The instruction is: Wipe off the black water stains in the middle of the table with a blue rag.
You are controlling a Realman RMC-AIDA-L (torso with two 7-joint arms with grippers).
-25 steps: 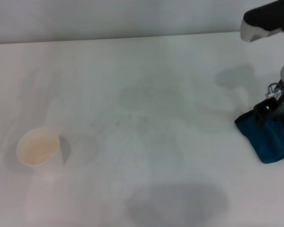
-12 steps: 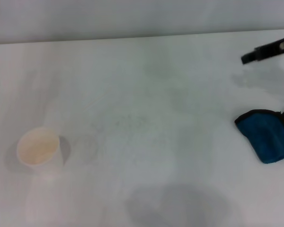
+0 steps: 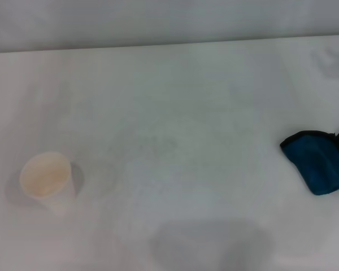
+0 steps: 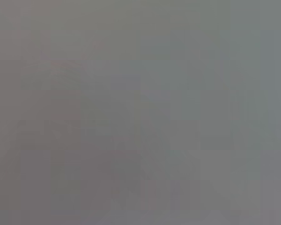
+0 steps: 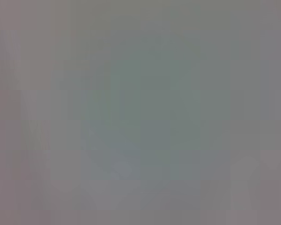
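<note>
The blue rag (image 3: pixel 319 161) lies crumpled on the white table (image 3: pixel 175 101) at the right edge of the head view, its black loop at its far right corner. No black water stain shows on the middle of the table; only faint grey smears show there. Neither gripper is in the head view. Both wrist views show only a plain grey field.
A white paper cup (image 3: pixel 46 178) stands upright on the table at the left. The table's far edge meets a pale wall at the top of the head view. A grey shadow lies at the near middle.
My right gripper, which stood over the rag one second ago, let it go, lifted away to the far right and left the view. The rag stays where it lay.
</note>
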